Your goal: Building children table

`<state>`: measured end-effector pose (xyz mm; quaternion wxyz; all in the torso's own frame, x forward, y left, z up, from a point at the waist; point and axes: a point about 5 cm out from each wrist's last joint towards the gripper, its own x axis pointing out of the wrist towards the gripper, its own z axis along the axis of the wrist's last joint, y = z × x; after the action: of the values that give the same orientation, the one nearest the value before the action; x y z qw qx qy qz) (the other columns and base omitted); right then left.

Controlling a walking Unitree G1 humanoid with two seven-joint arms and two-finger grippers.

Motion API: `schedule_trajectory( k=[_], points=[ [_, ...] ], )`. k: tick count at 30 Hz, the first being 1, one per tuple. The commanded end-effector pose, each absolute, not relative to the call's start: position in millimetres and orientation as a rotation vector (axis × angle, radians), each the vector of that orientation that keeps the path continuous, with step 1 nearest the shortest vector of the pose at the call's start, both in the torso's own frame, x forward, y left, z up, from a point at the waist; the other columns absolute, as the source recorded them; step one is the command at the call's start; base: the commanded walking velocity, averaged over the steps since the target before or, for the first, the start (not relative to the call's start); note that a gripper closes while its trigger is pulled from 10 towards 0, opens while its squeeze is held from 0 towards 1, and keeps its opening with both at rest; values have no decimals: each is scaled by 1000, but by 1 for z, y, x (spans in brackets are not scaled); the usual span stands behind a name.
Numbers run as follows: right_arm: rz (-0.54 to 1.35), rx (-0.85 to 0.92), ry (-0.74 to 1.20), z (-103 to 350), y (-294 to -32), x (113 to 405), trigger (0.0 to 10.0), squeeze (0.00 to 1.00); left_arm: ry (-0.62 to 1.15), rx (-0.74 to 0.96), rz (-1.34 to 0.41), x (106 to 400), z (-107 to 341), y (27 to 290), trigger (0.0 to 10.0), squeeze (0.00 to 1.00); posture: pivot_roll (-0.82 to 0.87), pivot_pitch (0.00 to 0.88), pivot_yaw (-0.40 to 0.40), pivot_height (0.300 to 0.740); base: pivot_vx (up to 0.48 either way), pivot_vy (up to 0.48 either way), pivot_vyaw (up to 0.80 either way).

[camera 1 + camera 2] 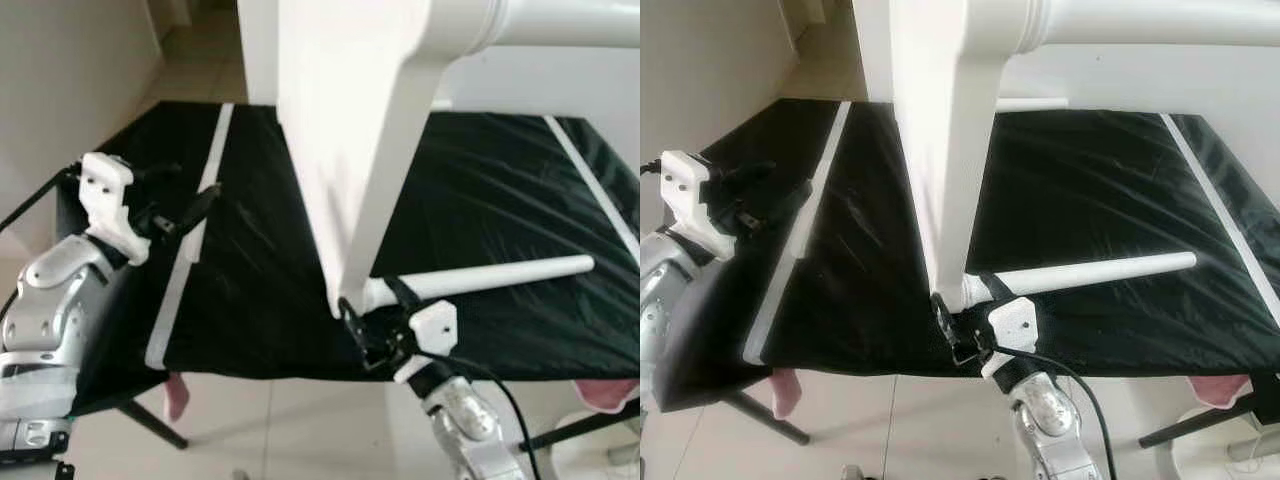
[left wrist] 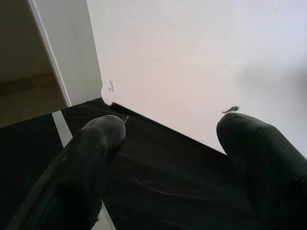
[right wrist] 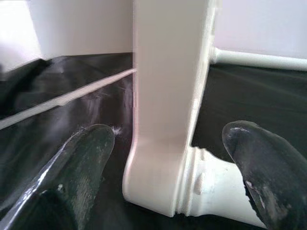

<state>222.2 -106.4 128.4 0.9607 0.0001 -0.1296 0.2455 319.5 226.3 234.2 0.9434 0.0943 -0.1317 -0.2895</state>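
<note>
A tall white table frame (image 1: pixel 350 150) stands on edge on the black-covered worktop (image 1: pixel 500 180). A white round leg (image 1: pixel 500 276) runs from its lower corner out to the right, lying just above the cloth. My right gripper (image 1: pixel 375 325) is at that corner from the near side, open. In the right wrist view its fingers (image 3: pixel 86 158) straddle the frame's corner (image 3: pixel 163 120) and the leg's collar (image 3: pixel 211 182) without closing on them. My left gripper (image 1: pixel 195 210) hovers open over the worktop's left side, pointing at the frame's flat face (image 2: pixel 192 62), with nothing between its fingers (image 2: pixel 100 139).
A second white leg (image 1: pixel 570 25) sticks out to the right from the top of the frame. White stripes (image 1: pixel 185 270) cross the black cloth at left and right. Pink cloth (image 1: pixel 605 392) hangs below the front edge. A wall and a doorway lie to the left.
</note>
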Motion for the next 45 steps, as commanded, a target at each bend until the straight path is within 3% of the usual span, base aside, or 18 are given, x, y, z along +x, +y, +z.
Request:
schedule_trajectory(
  k=[1, 6, 10, 27, 30, 45],
  points=[
    [499, -11, -259, 130, -114, 216, 10000, 0, -267, 212, -639, 319, 234, 222, 10000, 0, 63, 98, -25, 740, 0, 0, 0],
    [396, -47, -273, 144, -143, 209, 10000, 0, -230, 250, -665, 321, 225, 220, 10000, 0, 24, 105, -15, 740, 0, 0, 0],
    [373, -44, -268, 145, -151, 209, 10000, 0, -231, 244, -673, 322, 224, 218, 10000, 0, 20, 106, -13, 740, 0, 0, 0],
    [175, -77, -170, 152, -188, 257, 10000, 0, -192, 315, -658, 328, 213, 214, 10000, 0, 1, 90, -33, 740, 0, 0, 0],
    [133, -163, -86, 147, -199, 268, 10000, 0, -191, 296, -652, 327, 210, 215, 10000, 0, -1, 89, -36, 740, 0, 0, 0],
    [121, -93, 35, 147, -216, 311, 10000, 0, -150, 384, -670, 321, 205, 216, 10000, 0, 38, 93, -36, 740, 0, 0, 0]
  ],
)
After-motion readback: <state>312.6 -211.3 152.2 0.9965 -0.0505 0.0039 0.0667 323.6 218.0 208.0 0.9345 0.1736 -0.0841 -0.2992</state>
